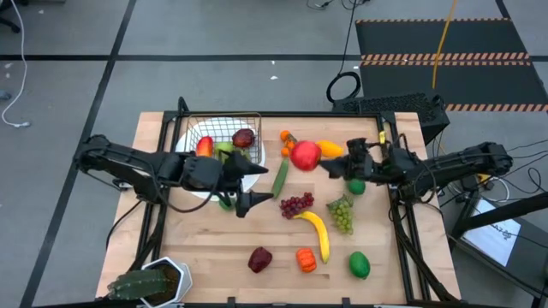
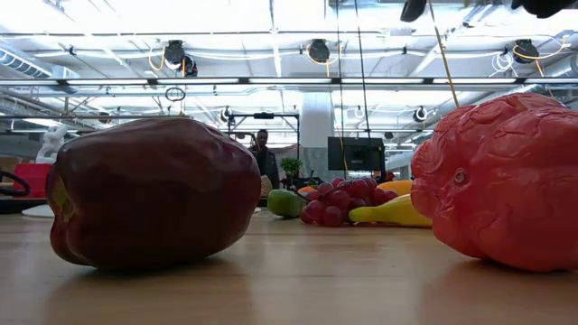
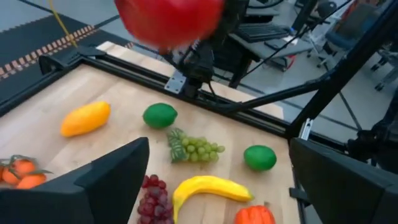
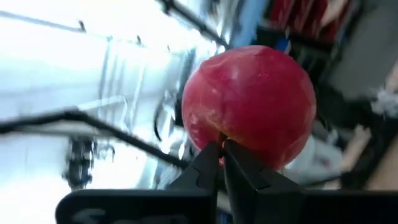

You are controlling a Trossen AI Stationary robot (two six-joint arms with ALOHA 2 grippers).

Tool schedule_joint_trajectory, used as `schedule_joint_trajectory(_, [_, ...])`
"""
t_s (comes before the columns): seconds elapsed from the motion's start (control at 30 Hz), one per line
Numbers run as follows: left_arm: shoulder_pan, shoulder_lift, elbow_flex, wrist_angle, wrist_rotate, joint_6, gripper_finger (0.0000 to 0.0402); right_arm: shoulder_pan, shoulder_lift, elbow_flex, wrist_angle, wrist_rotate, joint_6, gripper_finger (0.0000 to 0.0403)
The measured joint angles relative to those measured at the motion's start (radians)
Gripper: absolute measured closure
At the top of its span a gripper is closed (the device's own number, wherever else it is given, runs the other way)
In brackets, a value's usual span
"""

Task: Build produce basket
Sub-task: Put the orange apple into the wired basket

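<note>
A: Where's the red apple (image 1: 306,155)?
B: Clamped in the right gripper (image 4: 222,146), up over the table. The basket (image 1: 224,131) sits off toward the left gripper (image 1: 249,186), whose fingers are spread apart, empty.

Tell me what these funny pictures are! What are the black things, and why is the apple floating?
Those black things are two robot arms at a wooden table. One picture looks down from above, one sits at table height, and two come from cameras on the arms' wrists. Toy fruit lies about: a banana, grapes, a lime. The wire basket already holds a few pieces. The apple isn't floating: the right gripper is pinching it in the air. The left gripper is open, beside the basket.
</note>
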Motion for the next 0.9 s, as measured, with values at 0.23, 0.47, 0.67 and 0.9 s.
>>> schedule_joint_trajectory(0.23, [0.007,-0.007,0.000,0.025,0.001,-0.053,0.0073,-0.047,-0.001,0.000,0.130,0.079,-0.050,0.0395])
schedule_joint_trajectory(0.47, [0.006,-0.007,0.000,0.028,0.002,-0.092,0.0124,-0.096,-0.003,0.000,0.183,0.115,-0.034,0.0395])
schedule_joint_trajectory(0.67, [0.006,-0.007,0.000,0.028,0.002,-0.143,0.0152,-0.146,-0.003,0.000,0.181,0.050,-0.028,0.0395])
schedule_joint_trajectory(0.9, [0.010,-0.007,0.000,0.028,0.002,-0.162,0.0175,-0.194,-0.002,0.000,0.167,-0.046,-0.083,0.0395])
